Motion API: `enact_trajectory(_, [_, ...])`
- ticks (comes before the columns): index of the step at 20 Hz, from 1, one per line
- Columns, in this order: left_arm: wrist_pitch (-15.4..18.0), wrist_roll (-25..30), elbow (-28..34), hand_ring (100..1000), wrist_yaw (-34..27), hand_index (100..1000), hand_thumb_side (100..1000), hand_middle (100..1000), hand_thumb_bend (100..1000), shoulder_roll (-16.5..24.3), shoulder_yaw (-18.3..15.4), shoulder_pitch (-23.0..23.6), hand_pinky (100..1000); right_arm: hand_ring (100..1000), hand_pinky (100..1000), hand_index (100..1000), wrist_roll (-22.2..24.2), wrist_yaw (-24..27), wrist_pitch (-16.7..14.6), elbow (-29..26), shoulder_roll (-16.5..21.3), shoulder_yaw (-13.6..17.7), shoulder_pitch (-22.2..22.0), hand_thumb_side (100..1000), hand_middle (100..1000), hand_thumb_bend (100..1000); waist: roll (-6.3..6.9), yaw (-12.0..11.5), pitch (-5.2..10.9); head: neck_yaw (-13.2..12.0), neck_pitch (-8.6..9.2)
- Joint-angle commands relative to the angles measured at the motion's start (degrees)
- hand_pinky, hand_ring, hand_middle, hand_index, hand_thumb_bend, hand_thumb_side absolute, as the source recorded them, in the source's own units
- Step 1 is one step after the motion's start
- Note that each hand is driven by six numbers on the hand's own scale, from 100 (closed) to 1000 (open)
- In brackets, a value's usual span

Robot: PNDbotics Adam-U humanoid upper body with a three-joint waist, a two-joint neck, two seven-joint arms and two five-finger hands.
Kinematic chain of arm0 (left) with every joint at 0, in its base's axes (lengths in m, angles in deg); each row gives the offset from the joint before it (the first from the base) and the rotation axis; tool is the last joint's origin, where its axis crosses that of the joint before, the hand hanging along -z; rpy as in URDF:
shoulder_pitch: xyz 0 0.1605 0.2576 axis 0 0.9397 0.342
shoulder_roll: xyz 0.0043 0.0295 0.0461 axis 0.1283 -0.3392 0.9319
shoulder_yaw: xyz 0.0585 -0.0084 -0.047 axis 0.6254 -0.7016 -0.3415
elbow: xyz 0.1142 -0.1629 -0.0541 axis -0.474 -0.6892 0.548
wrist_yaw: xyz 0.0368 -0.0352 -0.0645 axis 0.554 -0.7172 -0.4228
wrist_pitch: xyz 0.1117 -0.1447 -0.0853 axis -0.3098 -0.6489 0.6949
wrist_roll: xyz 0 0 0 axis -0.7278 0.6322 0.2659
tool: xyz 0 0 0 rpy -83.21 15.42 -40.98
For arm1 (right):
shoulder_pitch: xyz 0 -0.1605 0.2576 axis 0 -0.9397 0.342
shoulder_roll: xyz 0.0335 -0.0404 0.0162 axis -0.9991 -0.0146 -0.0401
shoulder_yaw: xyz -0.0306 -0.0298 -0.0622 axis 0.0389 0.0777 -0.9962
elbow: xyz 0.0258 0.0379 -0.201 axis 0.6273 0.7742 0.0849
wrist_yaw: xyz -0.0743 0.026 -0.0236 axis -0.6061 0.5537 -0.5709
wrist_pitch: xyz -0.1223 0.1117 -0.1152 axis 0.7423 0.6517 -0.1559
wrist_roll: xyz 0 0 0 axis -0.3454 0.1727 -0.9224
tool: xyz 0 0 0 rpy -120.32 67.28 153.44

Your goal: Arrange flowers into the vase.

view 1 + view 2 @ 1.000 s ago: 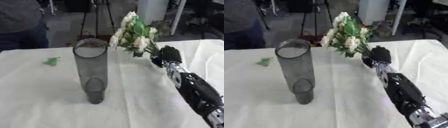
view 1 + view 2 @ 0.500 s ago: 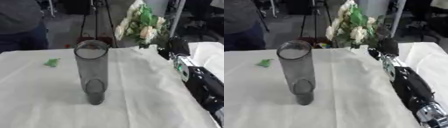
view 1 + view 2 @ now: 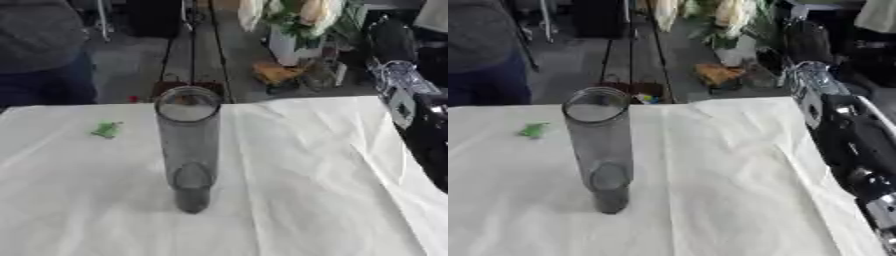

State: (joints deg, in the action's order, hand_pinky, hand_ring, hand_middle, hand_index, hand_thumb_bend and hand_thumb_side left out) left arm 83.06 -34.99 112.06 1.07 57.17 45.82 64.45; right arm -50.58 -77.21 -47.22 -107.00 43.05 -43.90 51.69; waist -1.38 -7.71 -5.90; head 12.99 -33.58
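Note:
A tall smoky glass cylinder vase [image 3: 188,150] stands upright on the white cloth, left of centre, with nothing inside it. High at the picture's top edge a bunch of cream flowers with green leaves [image 3: 302,14] is partly cut off, above and to the right of the vase's mouth. My right hand [image 3: 807,37], black and blurred, is raised at the upper right with its fingers curled round the stems. Its forearm [image 3: 855,145] runs down the right side. My left hand shows in neither view.
A small green scrap [image 3: 107,129] lies on the white tablecloth [image 3: 289,200] to the left of the vase. Beyond the far edge are a person in dark clothes [image 3: 39,55], tripod legs [image 3: 188,45] and floor clutter [image 3: 280,72].
My right arm has lifted the flower bunch from beside the vase's rim up and back to the picture's top edge. The vase and the green scrap have stayed put.

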Motion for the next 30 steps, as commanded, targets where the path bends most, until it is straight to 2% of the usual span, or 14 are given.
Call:
enact_trajectory(1, [0.06, -0.28, 0.63, 501, 0.20, 704, 824, 647, 1000, 1.64, -0.72, -0.53, 568, 100, 100, 195, 0.72, 0.90, -0.67, -4.51, 2.20, -0.47, 2.37, 907, 100, 100, -0.03, 0.00, 1.11, -0.15, 0.43])
enact_trajectory(8, [0.04, -0.24, 0.59, 501, 0.17, 703, 825, 647, 1000, 1.63, -0.64, -0.47, 568, 100, 100, 188, 1.30, 3.04, -0.99, -10.10, 0.88, -1.07, 4.41, 914, 100, 100, -0.06, -0.44, 1.50, 0.05, 0.64])
enact_trajectory(15, [-0.02, -0.07, 0.51, 501, 0.05, 703, 826, 647, 1000, 1.45, -0.44, -0.53, 567, 100, 100, 175, 0.51, 8.19, -0.31, -13.56, -1.50, -0.88, 6.44, 929, 100, 100, 0.05, -1.23, 1.90, 0.78, 0.75])
enact_trajectory(16, [-0.02, -0.06, 0.51, 501, 0.04, 703, 826, 647, 1000, 1.45, -0.43, -0.52, 567, 100, 100, 173, 0.44, 8.97, -0.31, -14.17, -1.77, -0.97, 6.67, 978, 100, 100, 0.06, -1.34, 1.96, 0.87, 0.79])
enact_trajectory(17, [-0.04, -0.03, 0.51, 502, 0.02, 703, 826, 647, 1000, 1.44, -0.39, -0.52, 567, 100, 100, 171, 0.28, 9.88, -0.31, -14.96, -2.23, -0.97, 7.00, 931, 100, 100, 0.09, -1.48, 2.06, 0.90, 0.78])
enact_trajectory(18, [-0.05, 0.00, 0.51, 502, 0.00, 703, 827, 647, 1000, 1.43, -0.36, -0.52, 567, 100, 100, 168, 0.12, 10.78, -0.21, -15.63, -2.67, -0.93, 7.29, 932, 100, 100, 0.13, -1.60, 2.14, 0.95, 0.76])
enact_trajectory(25, [-0.13, 0.29, 0.52, 502, -0.22, 703, 831, 647, 1000, 1.05, -0.05, -0.77, 567, 100, 100, 149, -1.86, 19.72, 1.30, -19.80, -6.15, -0.02, 9.13, 939, 100, 100, 0.32, -2.56, 2.45, 1.48, 0.77])
enact_trajectory(30, [-0.14, 0.32, 0.47, 502, -0.27, 703, 829, 646, 1000, 0.90, -0.02, -0.85, 567, 100, 100, 146, -5.25, 29.28, 2.56, -23.07, -7.91, 1.24, 9.32, 945, 100, 100, 0.37, -3.03, 2.52, 1.60, 1.00])
